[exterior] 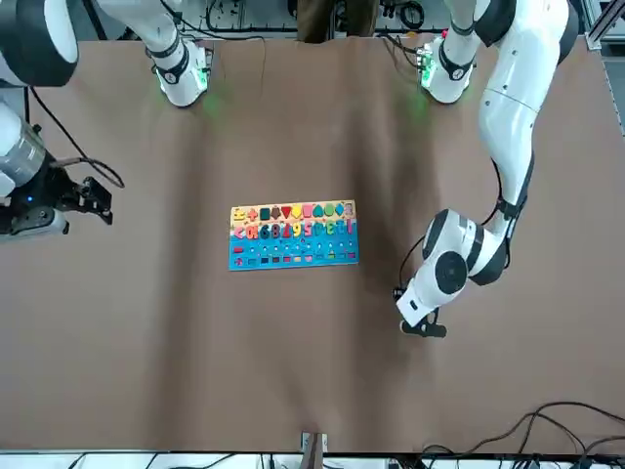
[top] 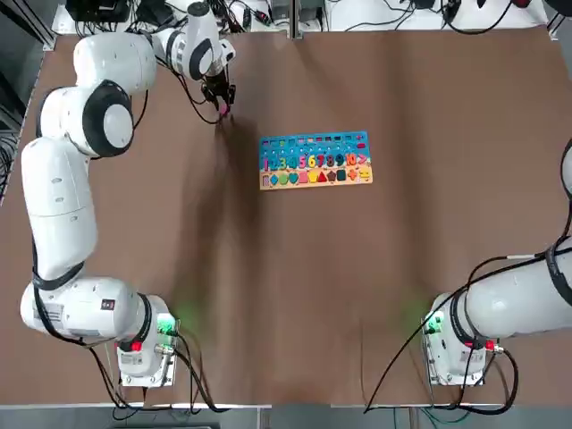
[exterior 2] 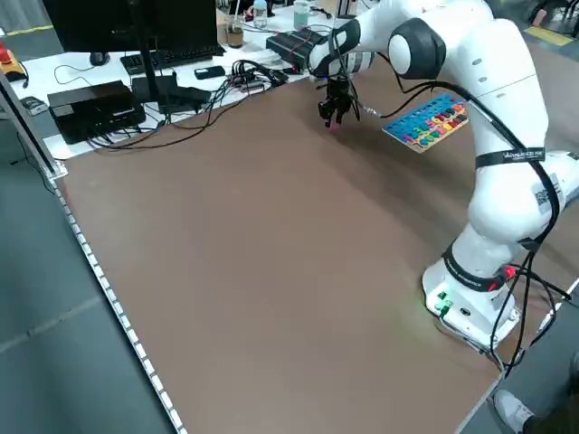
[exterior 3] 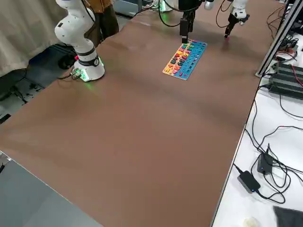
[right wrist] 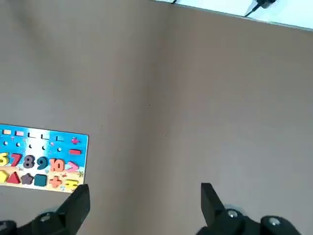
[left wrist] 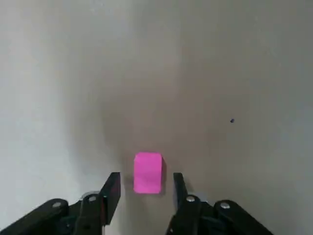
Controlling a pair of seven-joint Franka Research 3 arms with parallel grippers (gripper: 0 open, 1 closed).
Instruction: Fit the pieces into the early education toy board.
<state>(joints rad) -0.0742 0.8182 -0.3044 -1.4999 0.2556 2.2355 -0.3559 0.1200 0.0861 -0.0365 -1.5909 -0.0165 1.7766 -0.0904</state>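
A small pink piece (left wrist: 147,172) lies flat on the brown table, just left of the toy board (top: 315,161). My left gripper (left wrist: 145,180) hangs right over it, open, one finger on each side of the piece and a narrow gap at both sides. In the top view the left gripper (top: 220,96) is up and to the left of the board with the pink piece (top: 223,109) at its tips. The board (exterior: 293,234) has a blue part and a tan strip with coloured numbers and shapes. My right gripper (exterior: 93,195) hovers open and empty off the board's right side.
The arm bases (top: 147,344) (top: 456,349) stand at the near edge. A white bench with a monitor, boxes and cables (exterior 2: 136,90) runs along the table's far side. A power brick and cables (exterior 3: 265,165) lie on another white surface beside the table.
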